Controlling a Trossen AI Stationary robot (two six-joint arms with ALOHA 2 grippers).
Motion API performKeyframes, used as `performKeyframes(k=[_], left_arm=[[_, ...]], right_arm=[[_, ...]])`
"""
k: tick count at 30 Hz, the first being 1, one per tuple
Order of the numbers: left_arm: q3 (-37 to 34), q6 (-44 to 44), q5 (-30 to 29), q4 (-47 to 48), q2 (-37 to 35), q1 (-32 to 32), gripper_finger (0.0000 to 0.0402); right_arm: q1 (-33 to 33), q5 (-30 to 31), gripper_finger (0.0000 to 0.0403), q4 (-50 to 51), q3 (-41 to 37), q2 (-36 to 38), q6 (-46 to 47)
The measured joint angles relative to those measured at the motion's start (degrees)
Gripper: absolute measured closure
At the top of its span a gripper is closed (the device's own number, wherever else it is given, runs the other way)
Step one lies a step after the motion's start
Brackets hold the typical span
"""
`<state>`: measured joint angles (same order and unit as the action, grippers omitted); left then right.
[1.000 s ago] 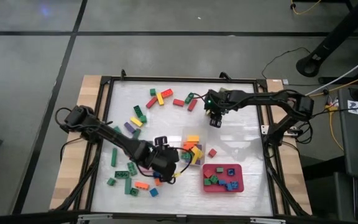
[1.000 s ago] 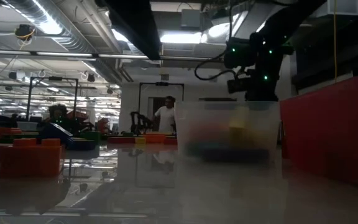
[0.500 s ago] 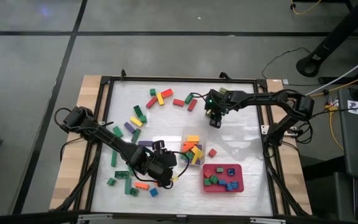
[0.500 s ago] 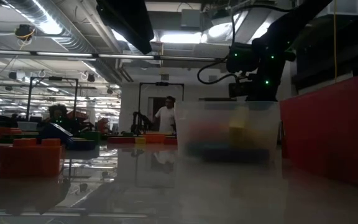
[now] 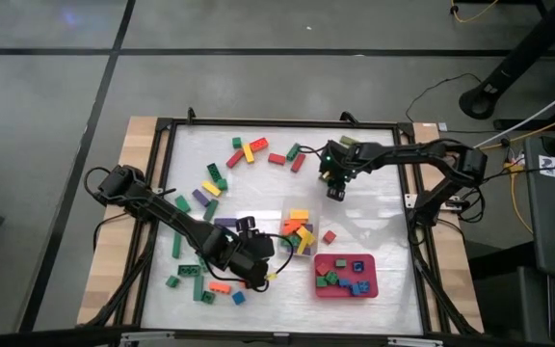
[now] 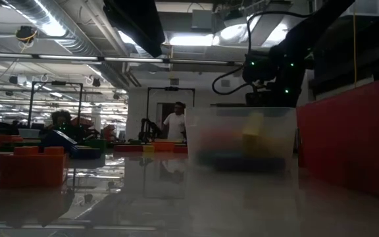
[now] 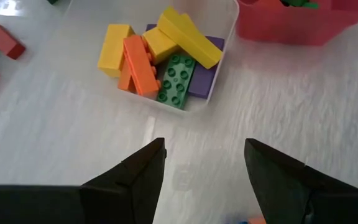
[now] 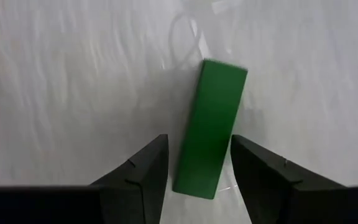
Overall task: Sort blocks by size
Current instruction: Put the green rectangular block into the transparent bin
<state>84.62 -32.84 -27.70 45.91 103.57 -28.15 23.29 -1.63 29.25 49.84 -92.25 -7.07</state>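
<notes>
Above the white surface, the right pincer reaches down for a long green block, while the left pincer hangs spread apart near the clear tub.

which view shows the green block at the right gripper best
The right wrist view: the green block fills the middle of the picture, a long bar between the right gripper fingers, over bare white table. In the high view the gripper hides it. The low view shows only that arm behind the clear tub. The left wrist view misses it.
</notes>
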Motion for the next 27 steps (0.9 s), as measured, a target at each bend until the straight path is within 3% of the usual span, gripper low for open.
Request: performKeyframes(k=[10, 16, 19, 27], left_arm=[[0.00, 0.00, -0.03, -0.02, 0.02, 0.01, 0.0194], [0.00, 0.00, -0.18, -0.02, 0.02, 0.01, 0.0194], [0.00, 0.71, -1.08, 0.77, -0.23, -0.02, 0.0194], [-0.02, -4.67, -5.18, 9.22, -5.07, -0.36, 0.0194]], right_arm=[[0.00, -0.96, 0.0233, -3.68, -4.10, 0.20, 0.00], [-0.02, -1.02, 0.0299, -4.84, -4.19, 0.20, -0.01], [-0.02, -1.26, 0.0307, -3.85, -2.99, 0.01, -0.02], [-0.09, -9.82, 0.0304, 2.38, 5.15, 1.98, 0.18]])
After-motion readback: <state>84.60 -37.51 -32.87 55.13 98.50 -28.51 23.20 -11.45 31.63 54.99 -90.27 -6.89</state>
